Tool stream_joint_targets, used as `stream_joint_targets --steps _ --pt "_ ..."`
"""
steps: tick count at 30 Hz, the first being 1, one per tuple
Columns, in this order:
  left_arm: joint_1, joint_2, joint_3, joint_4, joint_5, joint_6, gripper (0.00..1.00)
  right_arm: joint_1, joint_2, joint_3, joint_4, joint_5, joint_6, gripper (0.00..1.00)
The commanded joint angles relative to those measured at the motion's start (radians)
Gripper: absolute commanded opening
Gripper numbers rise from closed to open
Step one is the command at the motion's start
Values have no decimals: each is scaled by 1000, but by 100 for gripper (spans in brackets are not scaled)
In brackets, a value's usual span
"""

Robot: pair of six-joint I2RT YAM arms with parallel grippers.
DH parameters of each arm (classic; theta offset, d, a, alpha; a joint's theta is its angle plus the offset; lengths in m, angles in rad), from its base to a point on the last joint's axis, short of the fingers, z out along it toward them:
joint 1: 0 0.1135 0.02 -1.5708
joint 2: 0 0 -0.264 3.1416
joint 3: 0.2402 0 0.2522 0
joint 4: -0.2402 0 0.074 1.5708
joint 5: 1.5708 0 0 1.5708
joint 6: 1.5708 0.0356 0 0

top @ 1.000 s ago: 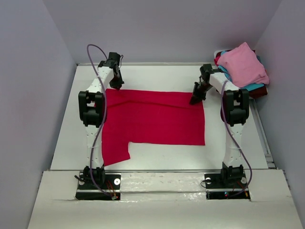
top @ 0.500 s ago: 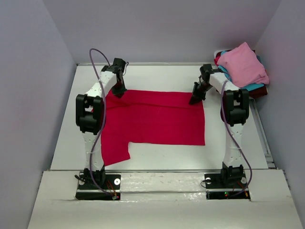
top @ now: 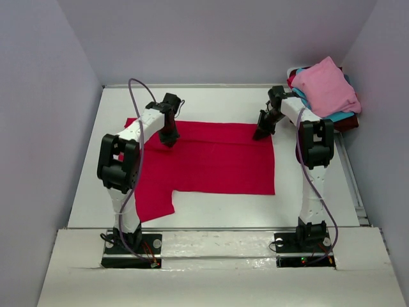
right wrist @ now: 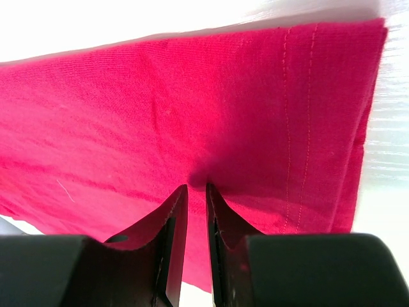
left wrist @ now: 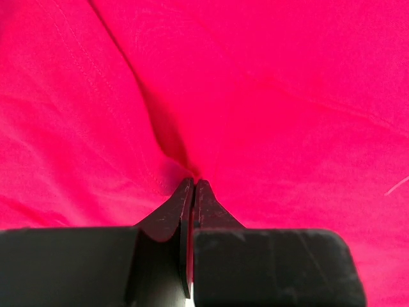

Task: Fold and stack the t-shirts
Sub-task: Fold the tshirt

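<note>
The white table (top: 211,99) carries the red shirt (top: 217,163), which lies spread flat across the middle between the two arms. Its far edge runs from left to right, and a narrower flap reaches toward the near left corner. Off the table's far right corner sits a pile (top: 329,96) of other shirts: the pink shirt (top: 326,86) is on top, with the teal shirt (top: 342,116) and a dark maroon shirt (top: 350,125) showing under it. This pile is well apart from the red one. The left arm (top: 118,160) bends inward over the cloth, and the right arm (top: 316,144) reaches to the shirt's far right corner. The left claw (top: 169,142) stands on the red shirt near its far edge, in from the far left corner. In the left wrist view its jaws are pressed tight together, with no gap between them. A pucker of red cloth is drawn up to the tips, with creases running away from it, so the claw is pinching the shirt. The right claw (top: 259,135) sits at the far right corner, just inside the hemmed edge with its double line of stitching. In the right wrist view its jaws are nearly closed, with only a slim slit between them. Their tips are slightly apart at the red cloth, which dimples and darkens where they meet it.
</note>
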Motion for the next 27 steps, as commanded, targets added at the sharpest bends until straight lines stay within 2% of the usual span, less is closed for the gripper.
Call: stream_joint_targets --steps 1,4,5,7,8,9,13,15,22,27 --pt "-22 -101 -62 17 5 -73 6 10 -9 8 10 -26 -17 23" --pt "-31 -127 -100 31 14 -97 6 10 -9 11 10 -29 -16 24" --pt "-31 -135 -108 41 17 -103 18 10 -9 14 10 -30 -19 24" --pt "-31 -138 -120 52 39 -108 31 10 -7 14 8 -32 -17 23" --pt "-31 -138 -120 55 42 -111 43 10 -6 14 8 -33 -19 23" --pt "-31 -139 -120 57 42 -113 49 10 -7 12 8 -32 -19 23" --pt "-31 -149 -98 63 11 -119 66 10 -13 3 12 -33 -21 24" --pt "-31 -141 -61 63 -1 -117 70 10 -16 2 12 -32 -21 24" --pt "-2 -29 146 54 -27 -76 70 10 -21 2 8 -26 -22 23" --pt "120 66 264 63 28 -51 70 10 -29 -8 10 -23 -21 24"
